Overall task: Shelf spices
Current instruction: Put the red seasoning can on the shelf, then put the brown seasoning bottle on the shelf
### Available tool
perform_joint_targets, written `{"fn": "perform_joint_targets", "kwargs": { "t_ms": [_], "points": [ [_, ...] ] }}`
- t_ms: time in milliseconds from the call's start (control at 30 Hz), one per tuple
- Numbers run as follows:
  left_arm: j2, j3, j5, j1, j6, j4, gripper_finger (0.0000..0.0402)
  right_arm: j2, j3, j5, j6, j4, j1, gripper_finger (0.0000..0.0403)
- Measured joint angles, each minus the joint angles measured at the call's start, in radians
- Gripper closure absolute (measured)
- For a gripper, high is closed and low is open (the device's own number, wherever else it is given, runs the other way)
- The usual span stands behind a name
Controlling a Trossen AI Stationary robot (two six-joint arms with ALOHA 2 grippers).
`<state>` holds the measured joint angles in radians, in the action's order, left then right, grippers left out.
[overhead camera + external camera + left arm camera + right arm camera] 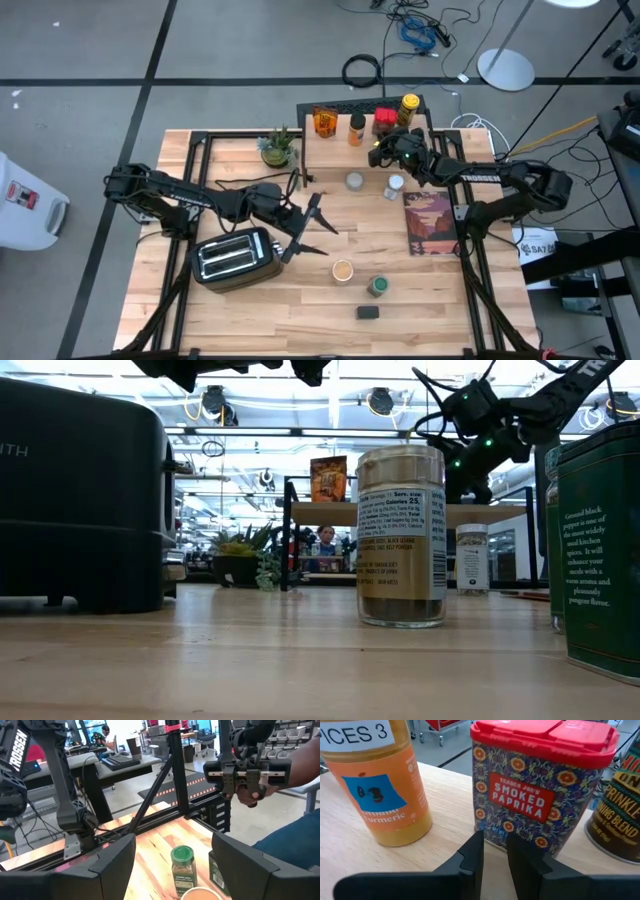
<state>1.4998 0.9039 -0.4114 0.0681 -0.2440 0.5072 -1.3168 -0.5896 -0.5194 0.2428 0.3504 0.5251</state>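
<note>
The right hand (pixel 392 150) hovers at the front edge of the shelf (pixel 335 150), its fingers (pixel 470 857) drawn narrow with only a slim gap and nothing between them, just in front of the smoked paprika tin (pixel 540 785). The likely trouble is a nudge: the tin stands close to the turmeric bottle (pixel 380 785) and a dark tin (pixel 615 815), so a forward drift could topple it or push its neighbours toward the back edge. The left hand (pixel 312 222) waits spread wide and empty over the counter (pixel 250 320) beside the toaster (pixel 235 256), facing a green-capped jar (pixel 182 870). Readable writing: "TRADER JOE'S SMOKED PAPRIKA", "Ground Turmeric" under a label "PICES 3", "BLEND" on the dark tin, "TROSSEN" on the arm, and "Ground black pepper" on a green tin (pixel 602 550).
</note>
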Motion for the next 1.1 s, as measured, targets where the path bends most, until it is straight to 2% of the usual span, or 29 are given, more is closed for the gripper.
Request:
{"fn": "perform_joint_targets", "kwargs": {
  "t_ms": [800, 1100],
  "points": [
    [0.000, 0.000, -0.002, 0.000, 0.000, -0.008, 0.0130, 0.002, 0.000, -0.002, 0.006, -0.010, 0.003, 0.0332],
    [0.000, 0.000, -0.002, 0.000, 0.002, -0.027, 0.0130, 0.103, 0.000, -0.003, 0.015, -0.073, -0.070, 0.0332]
  ]
}}
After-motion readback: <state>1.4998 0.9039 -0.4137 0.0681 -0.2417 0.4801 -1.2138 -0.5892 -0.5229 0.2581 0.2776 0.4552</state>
